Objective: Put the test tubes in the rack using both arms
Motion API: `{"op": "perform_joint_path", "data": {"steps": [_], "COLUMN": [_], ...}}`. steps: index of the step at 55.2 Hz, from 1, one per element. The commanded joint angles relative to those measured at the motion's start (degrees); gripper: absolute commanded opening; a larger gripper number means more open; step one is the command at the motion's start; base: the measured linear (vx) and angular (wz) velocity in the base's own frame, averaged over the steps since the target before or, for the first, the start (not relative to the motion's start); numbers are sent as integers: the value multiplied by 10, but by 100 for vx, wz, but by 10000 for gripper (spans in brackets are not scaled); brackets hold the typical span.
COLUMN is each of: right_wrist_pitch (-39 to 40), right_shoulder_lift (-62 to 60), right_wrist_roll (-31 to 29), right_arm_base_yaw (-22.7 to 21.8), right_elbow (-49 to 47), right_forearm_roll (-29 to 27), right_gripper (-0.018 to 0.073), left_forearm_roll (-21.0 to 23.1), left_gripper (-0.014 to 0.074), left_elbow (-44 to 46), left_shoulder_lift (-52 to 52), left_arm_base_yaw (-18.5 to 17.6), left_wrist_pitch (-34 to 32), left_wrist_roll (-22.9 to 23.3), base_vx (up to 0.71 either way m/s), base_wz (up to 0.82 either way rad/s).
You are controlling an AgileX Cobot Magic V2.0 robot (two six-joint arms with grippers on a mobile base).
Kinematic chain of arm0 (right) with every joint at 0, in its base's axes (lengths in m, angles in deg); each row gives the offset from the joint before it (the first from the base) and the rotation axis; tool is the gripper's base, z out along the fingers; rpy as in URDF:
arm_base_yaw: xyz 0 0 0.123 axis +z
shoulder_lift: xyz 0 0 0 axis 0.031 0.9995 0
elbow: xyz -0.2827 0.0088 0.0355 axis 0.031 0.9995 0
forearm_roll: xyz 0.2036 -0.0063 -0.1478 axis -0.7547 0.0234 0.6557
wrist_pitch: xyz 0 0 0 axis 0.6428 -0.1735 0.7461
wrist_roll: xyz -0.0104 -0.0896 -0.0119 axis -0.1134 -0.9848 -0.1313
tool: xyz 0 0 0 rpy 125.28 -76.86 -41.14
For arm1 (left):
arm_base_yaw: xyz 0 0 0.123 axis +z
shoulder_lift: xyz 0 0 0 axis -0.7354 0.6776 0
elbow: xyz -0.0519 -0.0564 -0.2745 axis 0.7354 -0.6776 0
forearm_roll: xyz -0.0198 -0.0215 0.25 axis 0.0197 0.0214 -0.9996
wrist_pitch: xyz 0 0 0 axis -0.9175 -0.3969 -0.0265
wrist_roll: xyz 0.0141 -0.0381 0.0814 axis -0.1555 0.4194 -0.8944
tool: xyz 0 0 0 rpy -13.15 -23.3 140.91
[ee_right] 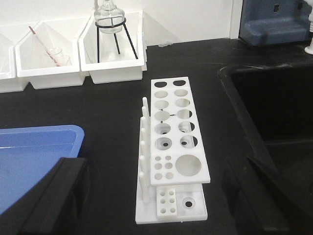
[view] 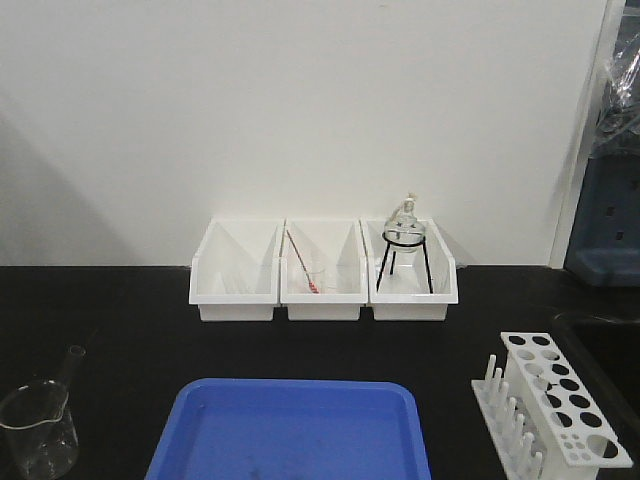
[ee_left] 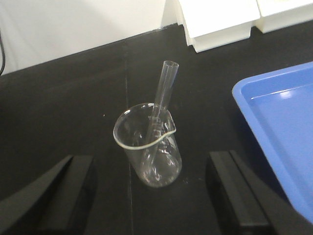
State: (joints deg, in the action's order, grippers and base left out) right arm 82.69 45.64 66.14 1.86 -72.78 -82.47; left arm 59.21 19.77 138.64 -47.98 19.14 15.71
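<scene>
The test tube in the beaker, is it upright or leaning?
Leaning. The test tube rests slanted against the beaker rim, open end up.

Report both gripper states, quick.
Left gripper: open, empty, facing the beaker holding a test tube.
Right gripper: open, empty, facing the rack.

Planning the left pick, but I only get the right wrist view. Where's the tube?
Observer: One tube stands tilted in a beaker, left of the tray.
Operator: Left gripper on it?
Observer: No. Left gripper is open, its jaws wide of the beaker, no contact visible.
</scene>
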Motion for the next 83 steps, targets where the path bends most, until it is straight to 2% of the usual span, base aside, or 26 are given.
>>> {"op": "perform_joint_path", "data": {"steps": [1, 10, 21, 30, 48, 55, 63, 77, 78, 83], "right_wrist_pitch": [51, 51, 51, 51, 51, 51, 56, 70, 68, 68], "right_shoulder_lift": [1, 1, 1, 1, 1, 1, 1, 1, 1, 1], "right_wrist_roll": [0, 0, -2, -4, -4, -4, -4, -4, -4, -4], "right_arm_base_yaw": [-3, -3, -3, -3, -3, -3, -3, -3, -3, -3], "right_elbow": [-19, -19, -19, -19, -19, -19, -19, -19, -19, -19], "right_forearm_roll": [5, 5, 6, 7, 7, 7, 7, 7, 7, 7], "right_gripper": [554, 512, 498, 498, 498, 498, 498, 498, 498, 498], "left_forearm_roll": [-14, -13, -15, -43, -43, -43, -39, -37, -38, -38], "left_gripper": [584, 584, 584, 584, 556, 480, 327, 39, -10, -10], "left_elbow": [30, 99, 194, 241, 307, 314, 314, 314, 314, 314], "left_shoulder_lift": [57, 189, 314, 366, 438, 443, 442, 423, 396, 368], "left_arm_base_yaw": [-2, -2, -2, -2, -2, -3, -3, -3, -2, -2], "left_wrist_pitch": [-121, -179, -186, -208, -207, -208, -205, -189, -175, -167], "left_wrist_roll": [-3, -3, -3, -2, -2, 3, 9, 126, 140, 139], "base_vx": [0, 0, 0, 0, 0, 0, 0, 0, 0, 0], "base_wz": [0, 0, 0, 0, 0, 0, 0, 0, 0, 0]}}
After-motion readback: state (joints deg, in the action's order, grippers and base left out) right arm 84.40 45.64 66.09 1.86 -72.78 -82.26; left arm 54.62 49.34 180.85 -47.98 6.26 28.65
